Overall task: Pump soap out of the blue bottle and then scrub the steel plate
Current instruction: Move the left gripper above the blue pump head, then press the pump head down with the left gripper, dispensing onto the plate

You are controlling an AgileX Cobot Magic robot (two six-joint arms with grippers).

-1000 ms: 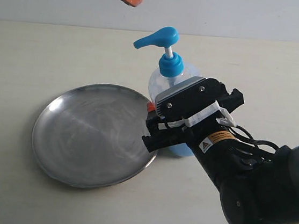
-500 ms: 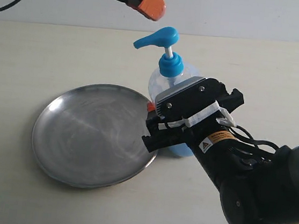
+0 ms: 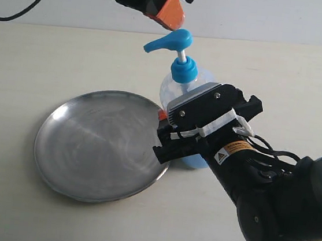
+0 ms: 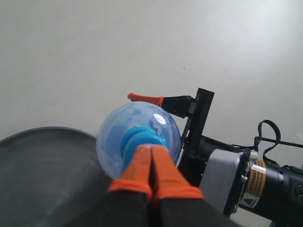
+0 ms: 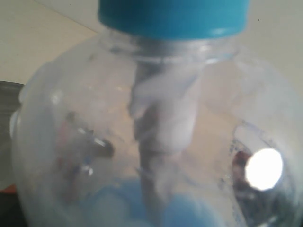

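The blue bottle (image 3: 184, 79) stands upright at the right rim of the steel plate (image 3: 94, 142). My right gripper (image 3: 168, 134) is shut on the bottle's clear body, one orange finger (image 4: 144, 98) showing on its far side. In the right wrist view the bottle (image 5: 151, 132) fills the frame, with light blue soap (image 5: 142, 208) low inside. My left gripper (image 3: 172, 12) is shut with nothing in it, its orange fingertips (image 4: 142, 163) right above the blue pump head (image 3: 171, 40). I see no soap on the plate.
The pale table (image 3: 52, 56) spreads around the plate and bottle. A black cable (image 3: 22, 14) hangs at the upper left. The bulky right arm (image 3: 279, 204) fills the lower right.
My left gripper has come down and to the right, from the top edge to just above the pump head. The bottle, the plate and the right gripper have not moved.
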